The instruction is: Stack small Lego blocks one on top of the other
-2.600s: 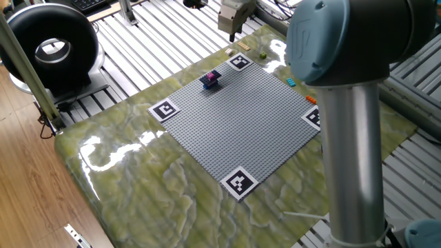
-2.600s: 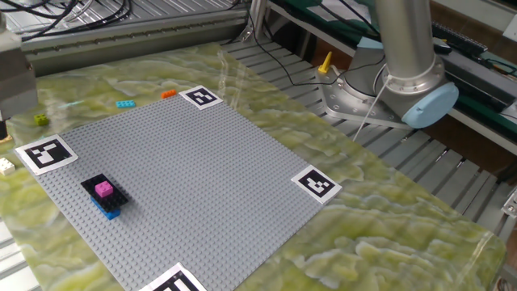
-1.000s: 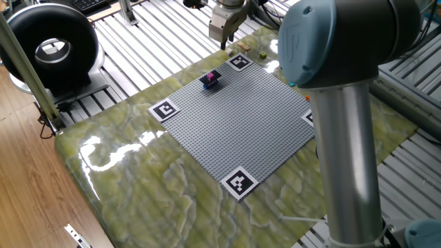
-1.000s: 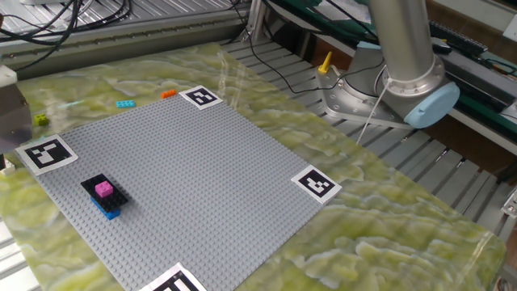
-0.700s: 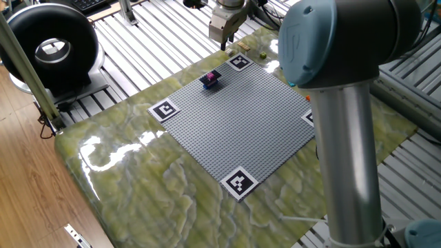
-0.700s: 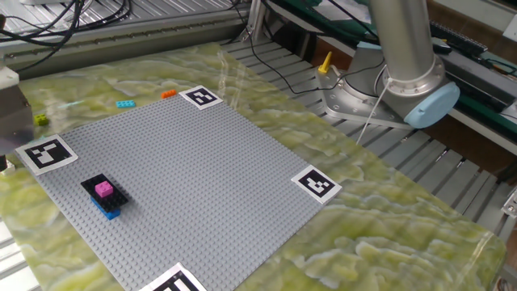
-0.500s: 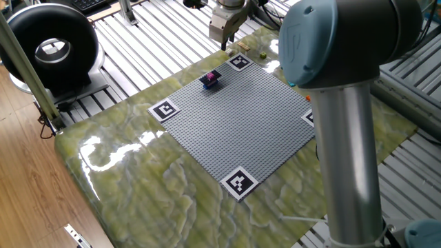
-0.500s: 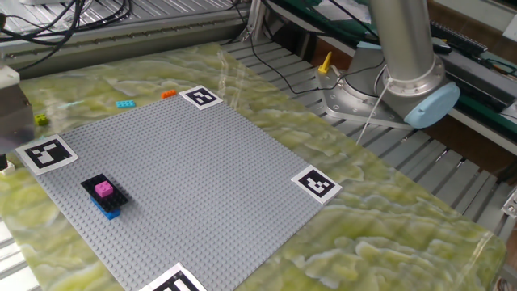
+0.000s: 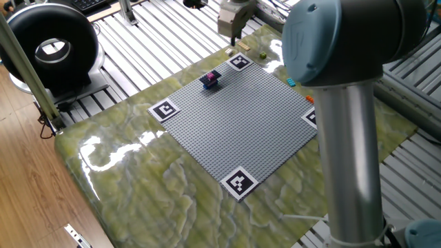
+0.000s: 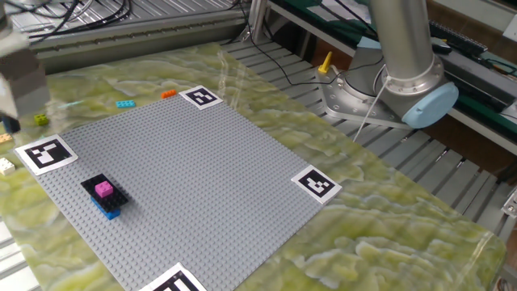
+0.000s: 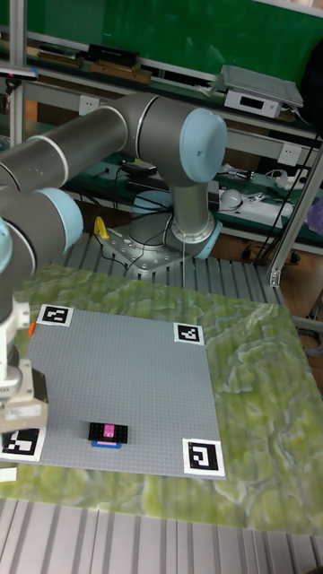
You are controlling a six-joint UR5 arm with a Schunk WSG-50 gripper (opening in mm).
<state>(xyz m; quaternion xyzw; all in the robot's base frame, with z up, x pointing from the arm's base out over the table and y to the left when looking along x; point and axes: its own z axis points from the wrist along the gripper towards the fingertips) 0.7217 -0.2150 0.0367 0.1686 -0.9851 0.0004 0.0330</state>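
Observation:
On the grey baseplate (image 9: 241, 124) stands a short stack (image 9: 211, 79): a magenta block (image 10: 103, 189) on a black piece, with a blue block (image 10: 110, 212) at its base. Loose small Lego blocks lie off the plate's far edge: tan (image 9: 231, 49), green (image 9: 262, 54), cyan (image 9: 291, 81) and orange (image 9: 309, 100). My gripper (image 9: 233, 39) hangs above the tan block, near the plate's corner marker tag. In the other fixed view the gripper (image 10: 11, 121) is cut off by the left frame edge. Its fingertips can't be seen well enough to tell their state.
Marker tags (image 9: 239, 182) sit at the plate's corners. The arm's thick grey column (image 9: 351, 138) stands over the right side of the table. A black round device (image 9: 52, 48) sits beyond the table's left edge. Slatted metal framing surrounds the green mat.
The gripper has shifted a little to the right, near the tan block. The stack and the loose blocks have not moved.

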